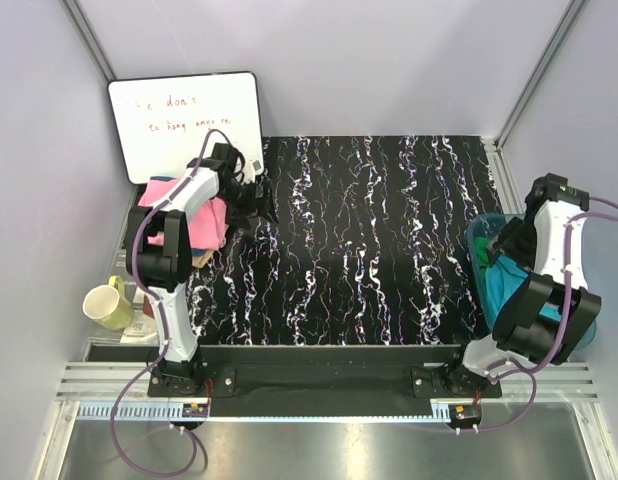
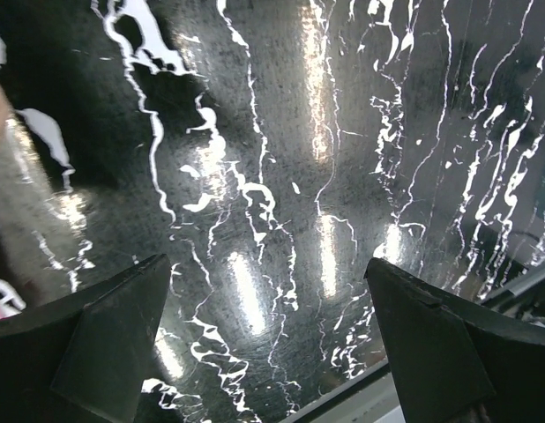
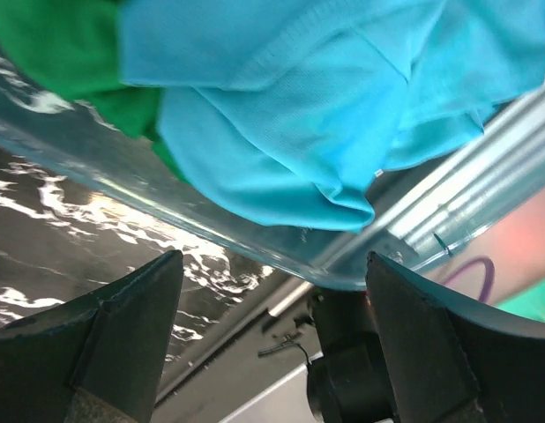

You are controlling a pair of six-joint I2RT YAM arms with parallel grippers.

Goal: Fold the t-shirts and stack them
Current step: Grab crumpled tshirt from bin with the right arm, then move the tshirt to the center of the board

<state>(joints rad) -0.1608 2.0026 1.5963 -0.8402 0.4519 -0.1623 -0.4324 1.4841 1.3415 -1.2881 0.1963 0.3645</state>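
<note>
A teal-blue t-shirt (image 3: 290,115) lies crumpled in the translucent blue tub (image 3: 255,240) at the table's right edge, with a green t-shirt (image 3: 70,44) beside it. My right gripper (image 3: 268,344) hangs open over the tub with nothing between its fingers. From above the teal t-shirt (image 1: 504,290) shows under the right arm, and the right gripper (image 1: 509,248) is over the tub. A pink t-shirt (image 1: 194,218) lies at the far left on other cloth. My left gripper (image 2: 268,339) is open over bare table, right of the pink t-shirt, at the back left (image 1: 255,207).
The black marbled table top (image 1: 359,250) spreads between the arms. A whiteboard (image 1: 184,122) leans at the back left. A pale yellow mug (image 1: 107,303) stands left of the left arm. The blue tub (image 1: 479,235) sits against the right frame rail.
</note>
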